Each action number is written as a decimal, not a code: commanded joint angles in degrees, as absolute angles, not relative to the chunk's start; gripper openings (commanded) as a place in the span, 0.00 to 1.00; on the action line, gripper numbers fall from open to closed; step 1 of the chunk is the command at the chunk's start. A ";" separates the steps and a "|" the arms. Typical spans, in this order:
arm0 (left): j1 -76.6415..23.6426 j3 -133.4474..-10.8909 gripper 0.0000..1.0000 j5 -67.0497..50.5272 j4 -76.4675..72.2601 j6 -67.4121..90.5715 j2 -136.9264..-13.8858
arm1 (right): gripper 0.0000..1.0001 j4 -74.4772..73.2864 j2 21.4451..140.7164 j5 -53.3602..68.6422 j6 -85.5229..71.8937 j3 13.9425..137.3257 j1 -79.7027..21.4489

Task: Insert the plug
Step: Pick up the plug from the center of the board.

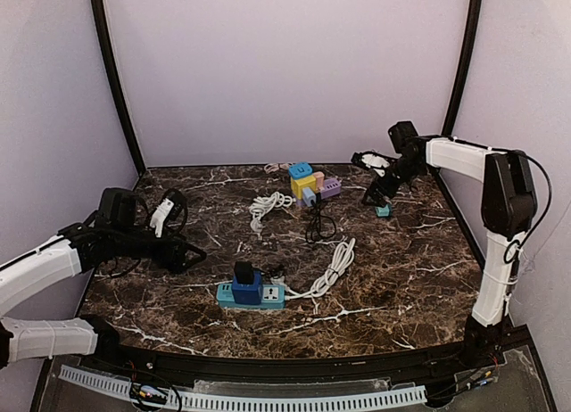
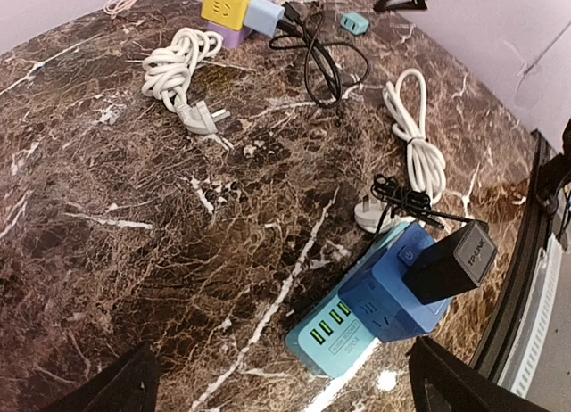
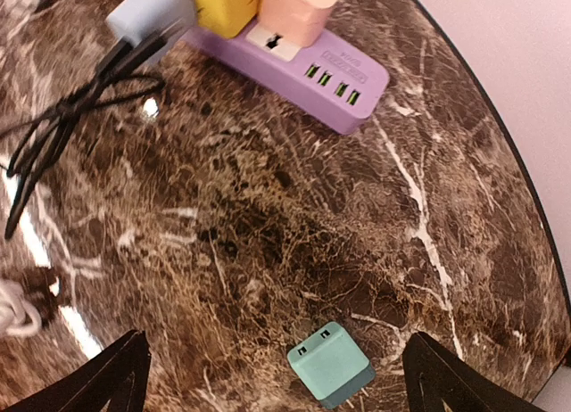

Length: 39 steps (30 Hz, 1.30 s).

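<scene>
Nearest the left wrist lens: left gripper [image 2: 287, 381], jaws spread wide, gripping nothing, hanging just short of the teal power strip [image 2: 332, 339]. Just beyond: black plug [image 2: 451, 262], at the near middle of the marble table [image 2: 134, 251]. Sits in the top of the blue adapter [image 2: 393, 298], itself socketed on the teal strip. Tilts in this view; looks pressed home, though prongs hidden, so cannot confirm depth.

Reads as insertion not yet done. Next move likely calls for lowering the right gripper to grasp the small teal plug.

Further out: loose white plug [image 2: 368, 214] just beside the strip, coiled white cable [image 2: 415, 135] behind it.

No bins or trays; only sockets as holders. Purple strip [image 3: 312, 69] at the far side, carrying a yellow block [image 3: 223, 2] and a pink block [image 3: 299, 11].

Right gripper [image 3: 272, 372]: equally wide, empty, hovering over a small teal plug [image 3: 330, 366] lying loose on the marble, well apart from the black plug.
</scene>
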<state>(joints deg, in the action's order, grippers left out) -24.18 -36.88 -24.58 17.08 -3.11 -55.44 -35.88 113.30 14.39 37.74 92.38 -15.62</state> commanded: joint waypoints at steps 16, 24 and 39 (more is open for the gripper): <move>-11.97 -12.85 0.98 -32.26 -11.33 16.58 -38.64 | 0.92 -40.17 125.10 14.99 75.06 95.45 -9.83; -11.55 -12.32 0.98 -32.67 -12.26 17.17 -38.90 | 0.83 -40.66 126.29 14.07 74.70 95.66 -9.25; -11.40 -12.73 0.95 -32.12 -13.61 19.34 -38.49 | 0.12 -35.58 114.58 23.51 63.61 94.15 -11.45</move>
